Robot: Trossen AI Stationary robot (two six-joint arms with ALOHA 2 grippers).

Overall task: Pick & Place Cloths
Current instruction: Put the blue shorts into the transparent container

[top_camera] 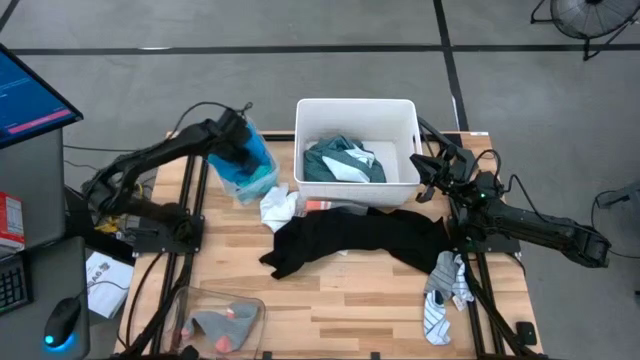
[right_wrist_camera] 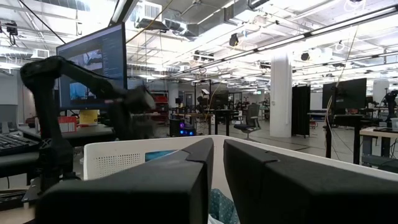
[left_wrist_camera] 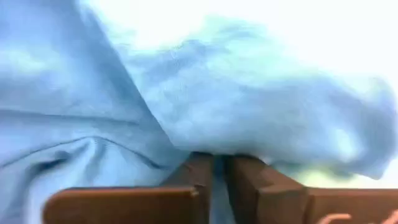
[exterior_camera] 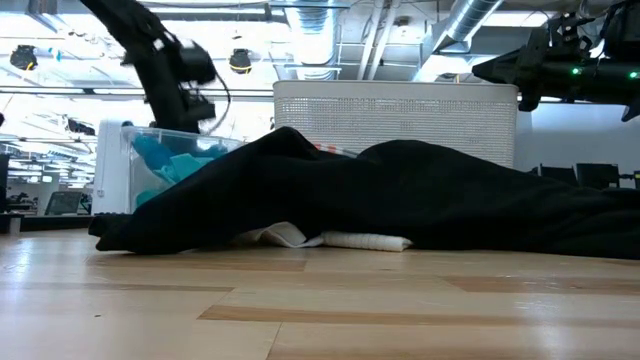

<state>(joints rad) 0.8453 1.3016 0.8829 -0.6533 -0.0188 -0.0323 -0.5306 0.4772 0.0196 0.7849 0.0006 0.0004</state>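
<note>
My left gripper [top_camera: 240, 148] is over the clear bin [top_camera: 262, 186] at the table's far left, shut on a bright blue cloth [left_wrist_camera: 186, 93] that fills the left wrist view. Turquoise cloth [exterior_camera: 170, 165] lies in that bin. My right gripper [top_camera: 424, 172] hovers by the right wall of the white tub [top_camera: 405, 110], fingers together and holding nothing. A teal-green and a white cloth [top_camera: 340, 160] lie in the tub. The large black garment [top_camera: 360, 238] is spread on the table, over a white cloth [top_camera: 278, 208]. Grey and striped socks [top_camera: 440, 295] lie near the right. My left gripper pinches a fold of the bright blue cloth [left_wrist_camera: 214, 163] between its two fingers [left_wrist_camera: 189, 174], coming from above. The cloth bunches around and past the fingertips. Whether it is lifted off the other cloth in the bin cannot be told.
A second clear bin [top_camera: 180, 300] with grey socks [top_camera: 222, 322] stands at the near left corner. A monitor, a keyboard and a mouse [top_camera: 62, 322] sit beyond the table's left edge. Bare wood [top_camera: 340, 300] lies near the front, between the black garment and the edge.
</note>
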